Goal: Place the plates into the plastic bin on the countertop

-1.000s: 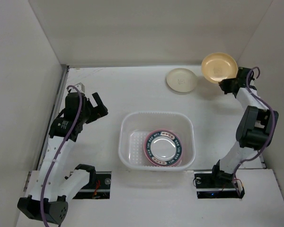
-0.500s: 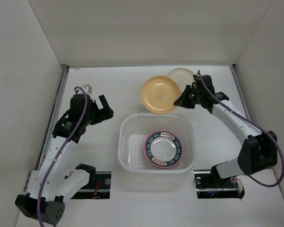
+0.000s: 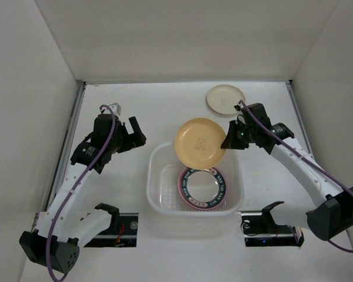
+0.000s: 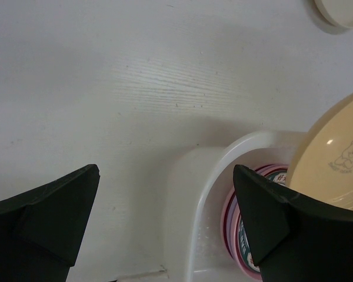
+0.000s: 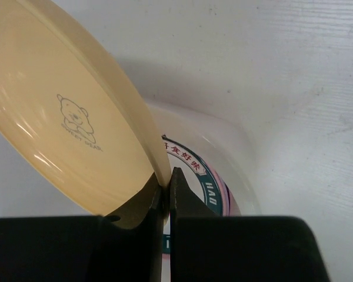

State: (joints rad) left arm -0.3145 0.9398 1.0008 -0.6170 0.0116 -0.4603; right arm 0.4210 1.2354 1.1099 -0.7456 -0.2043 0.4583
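1. Nearest the arm bases, the plastic bin (image 3: pixel 162 189) sits on the countertop (image 3: pixel 159 108). A stack of plates lies in its right half, with a white plate with a dark teal lettered rim (image 3: pixel 203 185) on top and a pink plate (image 4: pixel 227 229) showing at the edge beneath it.
2. Over the bin's far edge hangs the orange-yellow plate (image 3: pixel 199 143), tilted above the stack, with a small bear print on its face. From above it hides part of the bin's far rim and the stack's far edge.
3. At the bin's far right corner, the right gripper (image 3: pixel 227 142) has its fingers pinched tight on that plate's right rim.
4. Left of the bin, the left gripper (image 3: pixel 137 132) hovers over bare countertop. Its fingers are spread wide with nothing between them.
5. Farthest back, the cream plate (image 3: pixel 225 100) lies flat on the countertop near the rear wall (image 3: pixel 182 41), well apart from the bin.
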